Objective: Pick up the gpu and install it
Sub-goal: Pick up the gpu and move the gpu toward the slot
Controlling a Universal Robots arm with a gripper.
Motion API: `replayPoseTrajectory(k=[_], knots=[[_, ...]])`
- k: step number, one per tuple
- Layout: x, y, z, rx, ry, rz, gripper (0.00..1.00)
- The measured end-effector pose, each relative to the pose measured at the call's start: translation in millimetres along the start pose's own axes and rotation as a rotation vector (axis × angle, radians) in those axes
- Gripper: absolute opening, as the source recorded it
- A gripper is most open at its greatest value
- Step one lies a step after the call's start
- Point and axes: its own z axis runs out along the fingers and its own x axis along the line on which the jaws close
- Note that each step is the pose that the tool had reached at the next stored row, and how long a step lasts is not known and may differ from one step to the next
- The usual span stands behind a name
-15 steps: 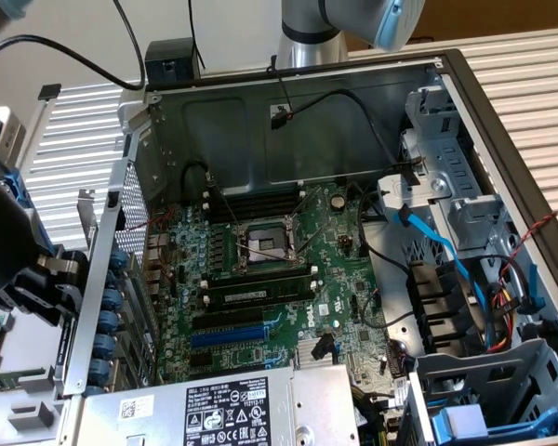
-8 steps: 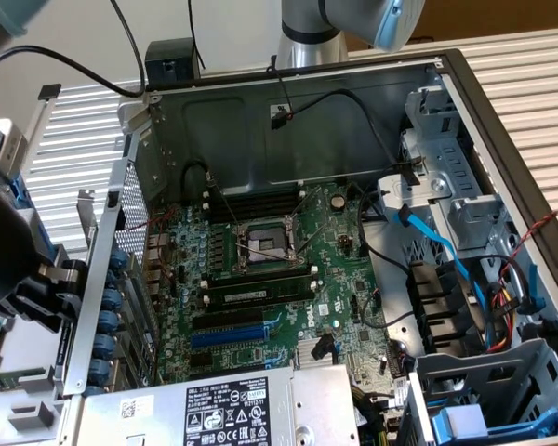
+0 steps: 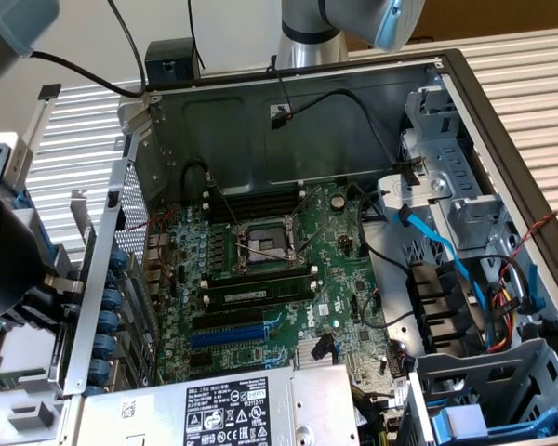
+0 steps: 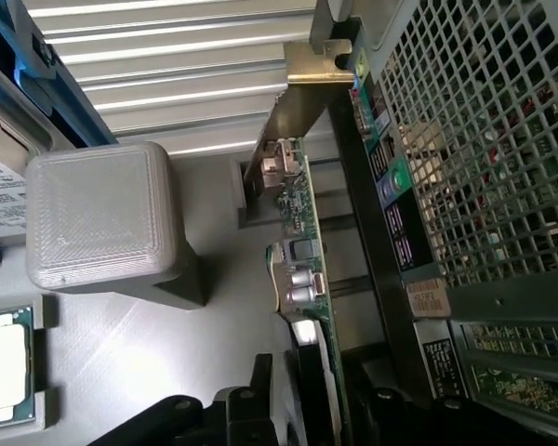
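Case first: the open grey metal computer case (image 3: pixel 242 130) lies on its side, so the large green motherboard (image 3: pixel 260 269) faces up. Its blue expansion slot (image 3: pixel 228 334), near and toward the exterior view's left, is bare. The gpu (image 4: pixel 302 251), a thin green card with a silver end bracket (image 4: pixel 298 102), stands on edge outside the case, just beside the perforated metal case wall (image 4: pixel 484 139). It seems to stand this way to leave an edge free for gripping. The black gripper (image 4: pixel 307 413) is at the card; whether it has clamped I cannot tell.
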Motion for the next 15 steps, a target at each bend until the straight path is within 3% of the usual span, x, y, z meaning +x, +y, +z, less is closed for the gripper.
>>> replayPoseTrajectory(k=[3, 15], knots=[[0.1, -0.3, 1.0, 0.0005, 0.0003, 0.0, 0.3], [2.6, -0.6, 0.2, 0.0, -0.0002, 0.0, 0.3]])
